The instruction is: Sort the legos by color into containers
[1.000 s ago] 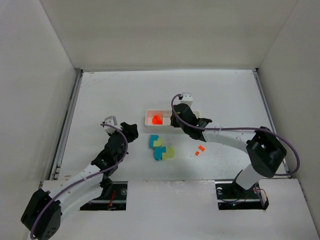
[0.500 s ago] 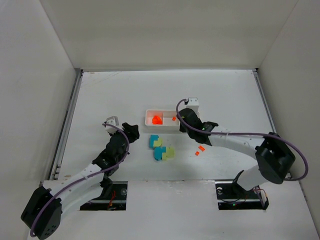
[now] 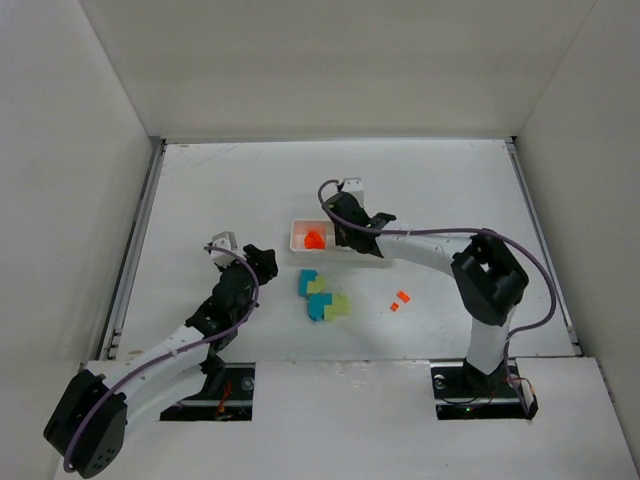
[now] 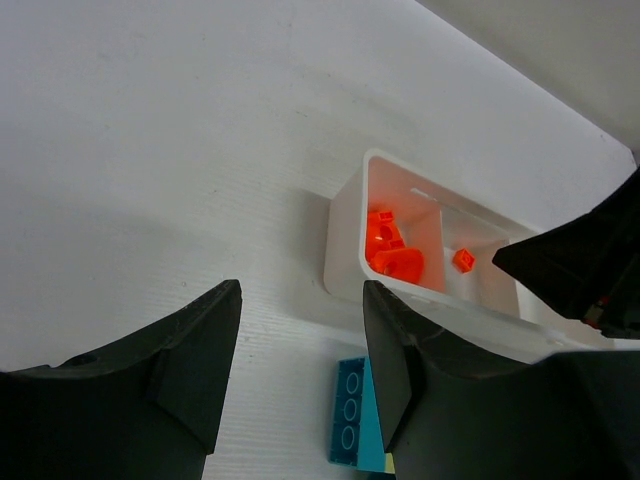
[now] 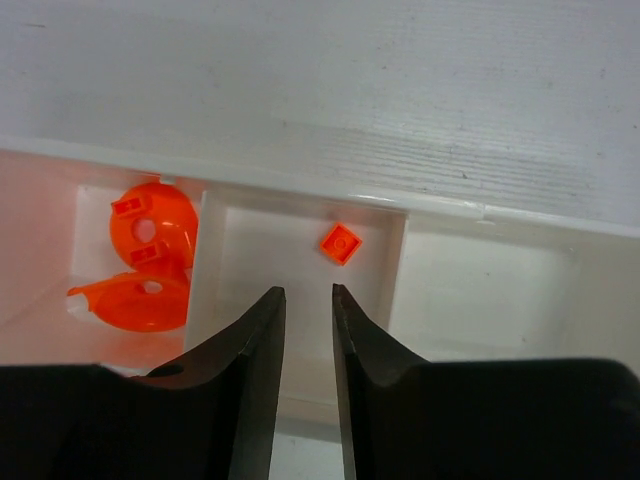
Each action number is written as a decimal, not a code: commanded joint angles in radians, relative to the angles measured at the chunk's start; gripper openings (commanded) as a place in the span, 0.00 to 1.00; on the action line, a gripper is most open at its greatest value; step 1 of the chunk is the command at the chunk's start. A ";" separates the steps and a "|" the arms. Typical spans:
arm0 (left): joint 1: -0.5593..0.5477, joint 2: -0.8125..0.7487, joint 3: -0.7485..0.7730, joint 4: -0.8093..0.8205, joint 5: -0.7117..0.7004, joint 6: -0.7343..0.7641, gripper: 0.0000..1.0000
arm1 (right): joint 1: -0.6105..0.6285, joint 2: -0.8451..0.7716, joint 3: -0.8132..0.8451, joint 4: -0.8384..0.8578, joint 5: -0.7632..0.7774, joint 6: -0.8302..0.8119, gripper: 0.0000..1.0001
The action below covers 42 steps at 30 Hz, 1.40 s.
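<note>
That orange lego (image 5: 340, 243) in the tray's (image 5: 440, 207) middle slot looks light, hard, slippery; I'd pinch its sides. Jaws apart, empty, on left gripper (image 4: 300, 300) and right gripper (image 5: 306, 300).

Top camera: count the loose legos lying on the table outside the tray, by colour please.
teal-blue legos: 2
yellow-green legos: 2
orange-red legos: 2
Total: 6
</note>
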 commanded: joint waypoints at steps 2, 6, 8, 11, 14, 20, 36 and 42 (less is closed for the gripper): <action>0.011 -0.026 -0.009 0.054 0.012 -0.014 0.50 | -0.005 0.067 0.109 -0.086 -0.011 -0.011 0.32; 0.012 -0.044 -0.015 0.054 0.033 -0.025 0.50 | -0.007 0.111 0.137 -0.097 0.010 0.004 0.33; 0.014 -0.058 -0.020 0.051 0.039 -0.031 0.50 | -0.007 0.123 0.137 -0.100 0.030 0.016 0.33; 0.014 -0.072 -0.025 0.049 0.045 -0.039 0.50 | -0.007 0.142 0.140 -0.120 0.076 0.029 0.33; 0.017 -0.075 -0.026 0.048 0.052 -0.042 0.50 | -0.005 0.157 0.151 -0.149 0.113 0.043 0.33; 0.020 -0.086 -0.029 0.046 0.056 -0.046 0.50 | -0.005 0.194 0.177 -0.166 0.136 0.072 0.41; 0.014 -0.069 -0.031 0.054 0.062 -0.056 0.50 | -0.005 0.217 0.123 -0.037 0.200 0.098 0.27; 0.009 -0.060 -0.031 0.063 0.062 -0.057 0.50 | 0.002 0.197 0.109 -0.017 0.222 0.093 0.21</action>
